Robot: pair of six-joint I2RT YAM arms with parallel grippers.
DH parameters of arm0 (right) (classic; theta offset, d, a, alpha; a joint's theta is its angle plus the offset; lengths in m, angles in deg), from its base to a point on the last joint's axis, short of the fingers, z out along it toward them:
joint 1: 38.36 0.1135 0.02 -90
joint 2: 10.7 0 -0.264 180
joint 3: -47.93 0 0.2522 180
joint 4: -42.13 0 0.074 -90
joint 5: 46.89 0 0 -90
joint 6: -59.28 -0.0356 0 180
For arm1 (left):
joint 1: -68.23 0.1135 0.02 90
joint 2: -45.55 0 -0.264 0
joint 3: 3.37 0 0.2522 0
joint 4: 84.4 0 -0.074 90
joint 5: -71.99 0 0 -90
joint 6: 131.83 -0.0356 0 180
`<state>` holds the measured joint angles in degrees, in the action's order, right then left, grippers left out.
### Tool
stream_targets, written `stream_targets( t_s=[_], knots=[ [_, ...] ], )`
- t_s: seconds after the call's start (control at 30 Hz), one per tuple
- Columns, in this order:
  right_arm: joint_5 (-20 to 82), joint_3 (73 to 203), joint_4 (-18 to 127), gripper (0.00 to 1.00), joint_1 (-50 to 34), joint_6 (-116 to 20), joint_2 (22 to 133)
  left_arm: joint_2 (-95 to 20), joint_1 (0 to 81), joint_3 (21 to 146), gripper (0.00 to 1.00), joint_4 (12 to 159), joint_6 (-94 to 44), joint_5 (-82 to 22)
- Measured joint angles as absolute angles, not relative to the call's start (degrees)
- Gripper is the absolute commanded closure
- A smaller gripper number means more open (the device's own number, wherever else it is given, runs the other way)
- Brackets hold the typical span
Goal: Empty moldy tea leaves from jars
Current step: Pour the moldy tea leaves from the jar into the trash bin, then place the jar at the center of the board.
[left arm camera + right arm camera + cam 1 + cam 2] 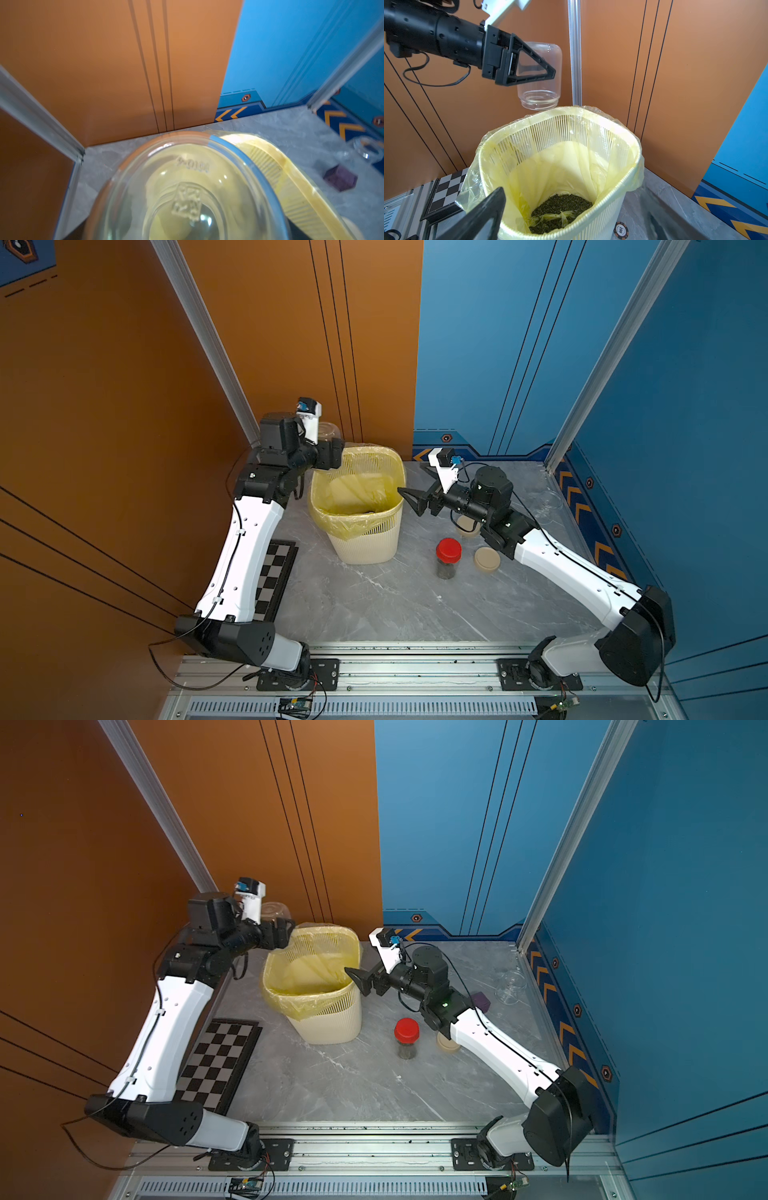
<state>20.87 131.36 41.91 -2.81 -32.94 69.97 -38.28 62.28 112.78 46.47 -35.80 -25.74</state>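
Note:
My left gripper [548, 68] is shut on an empty clear jar [539, 83] held mouth down just above the far rim of the bin [618, 199]; the same jar [328, 430] shows in a top view, and its base [187, 187] fills the left wrist view. Dark tea leaves [560, 207] lie at the bottom of the yellow bag. My right gripper [415, 499] stands open beside the bin's right rim, holding nothing. A red-lidded jar [448, 558] with tea leaves inside stands upright on the table. A beige lid [487, 559] lies next to it.
Another beige-lidded piece [467, 526] sits half hidden under my right arm. An empty glass jar [510, 986] lies near the right wall, with a purple block [482, 1000] close by. A chessboard [216, 1060] lies at the left, a poker chip [621, 229] by the bin.

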Motion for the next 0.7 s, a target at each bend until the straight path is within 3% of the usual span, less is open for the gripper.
stream_targets(
  t_s=[0.23,0.7],
  knots=[
    [20.85,131.38,41.78,0.0,-2.26,-33.12,69.99,-38.19,59.26,111.64,0.42,48.06,-16.05,-38.35],
    [19.78,145.78,37.45,0.0,3.16,-31.39,81.7,-36.47,63.33,105.59,0.41,55.62,11.04,-47.79]
  ],
)
